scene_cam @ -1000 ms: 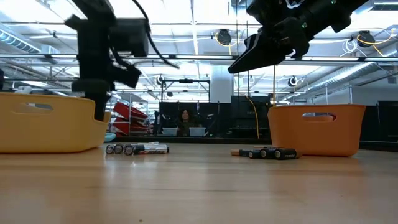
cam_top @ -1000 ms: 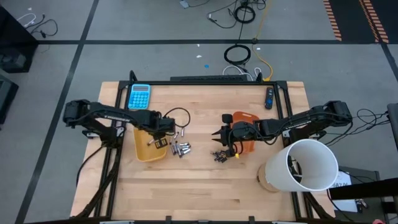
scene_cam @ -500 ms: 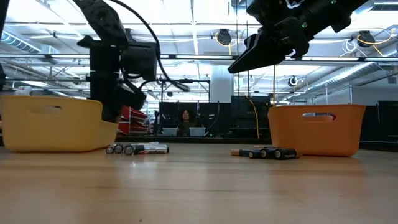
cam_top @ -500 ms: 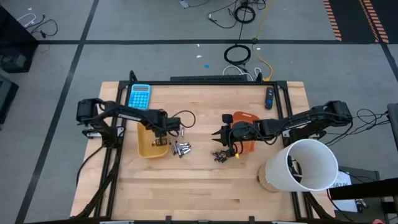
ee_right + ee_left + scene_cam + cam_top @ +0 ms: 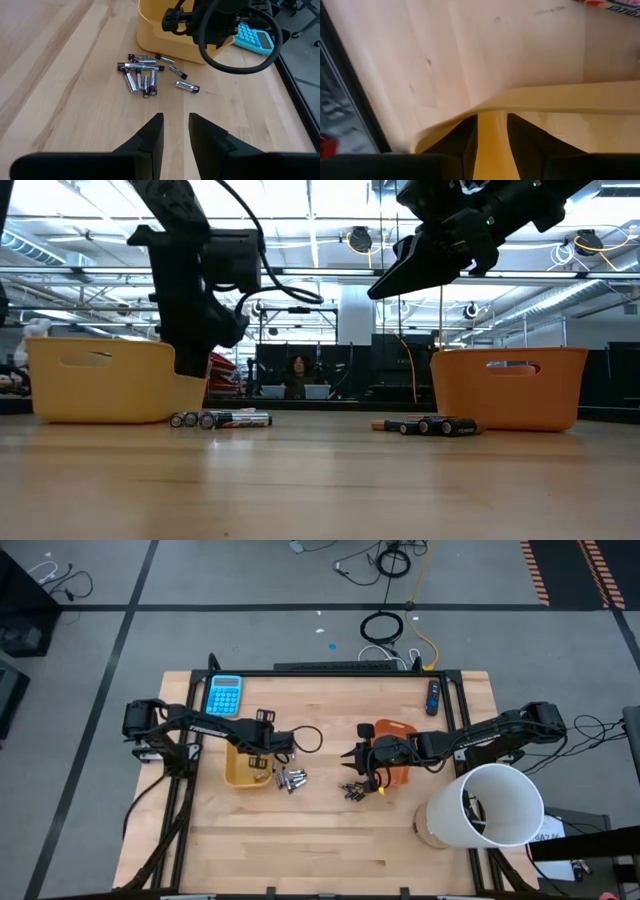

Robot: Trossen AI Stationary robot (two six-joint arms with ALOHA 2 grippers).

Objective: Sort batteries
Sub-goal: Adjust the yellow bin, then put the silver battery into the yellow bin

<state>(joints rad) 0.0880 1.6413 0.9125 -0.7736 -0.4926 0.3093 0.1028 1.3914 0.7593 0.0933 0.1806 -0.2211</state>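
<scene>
Batteries lie unsorted from above: silvery batteries [image 5: 291,779] beside the yellow tray [image 5: 240,771], dark batteries [image 5: 353,790] by the orange tray [image 5: 398,727], mid-table. Left wrist: left gripper [image 5: 492,131] pinches the yellow tray's wall, apparently. Right wrist: right gripper [image 5: 175,129] narrowly parted, empty.

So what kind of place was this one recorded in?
Probably a robotics lab or workshop in an industrial hall. The wooden table stands on a grey floor with loose cables and striped hazard tape, and the low view shows bright ceiling lights.
</scene>
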